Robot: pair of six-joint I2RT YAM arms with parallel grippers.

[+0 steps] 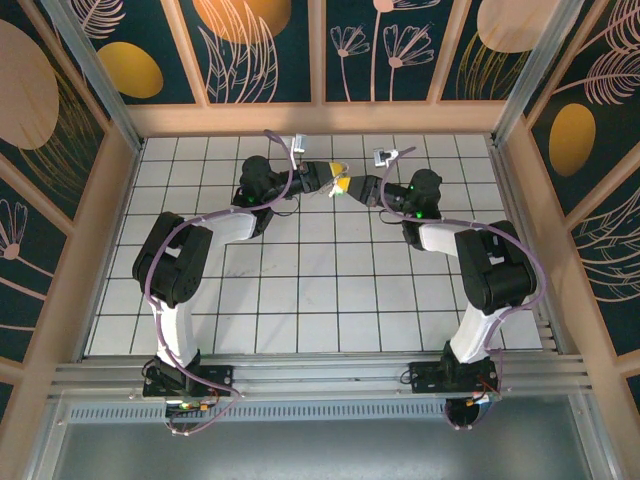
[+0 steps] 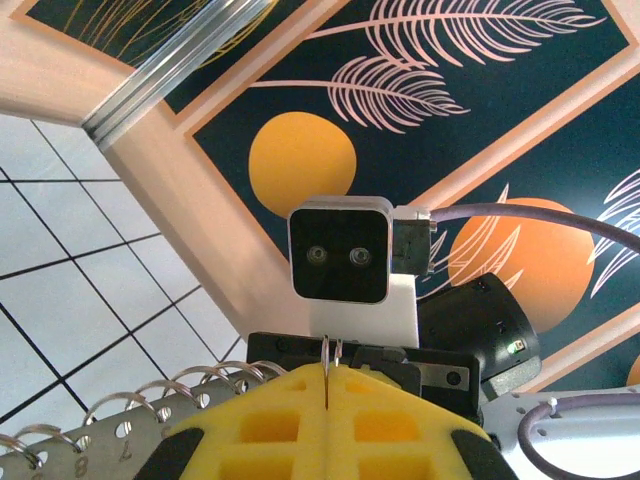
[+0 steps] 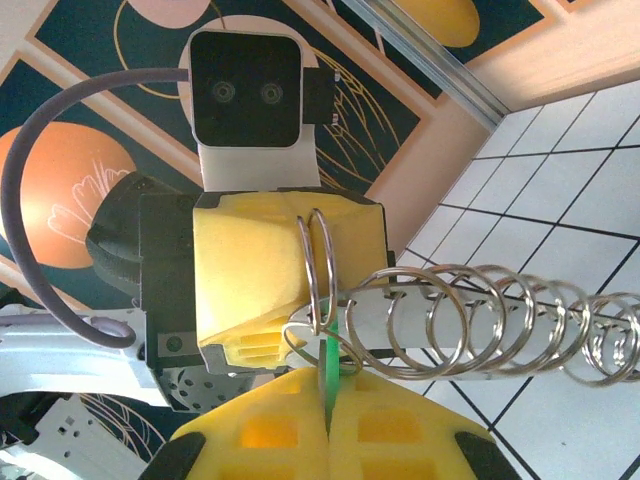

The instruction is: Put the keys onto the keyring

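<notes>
Both arms meet above the far middle of the table. My left gripper (image 1: 338, 181) (image 2: 328, 378) is shut on the keyring (image 3: 318, 268), a thin silver double-wire loop. The loop's edge pokes out between the yellow fingers (image 2: 270, 420). My right gripper (image 1: 362, 188) (image 3: 327, 402) faces it and is shut on the green key (image 3: 327, 365), held edge-on. The key's tip reaches the bottom of the keyring, where another small wire loop (image 3: 300, 340) lies around it. Whether the key is threaded on I cannot tell.
A flat metal strip (image 3: 520, 318) (image 2: 120, 440) carrying several wire rings juts out sideways from beside the left fingers. The white tiled table (image 1: 300, 280) lies below, with wooden rails and patterned dark panels around it.
</notes>
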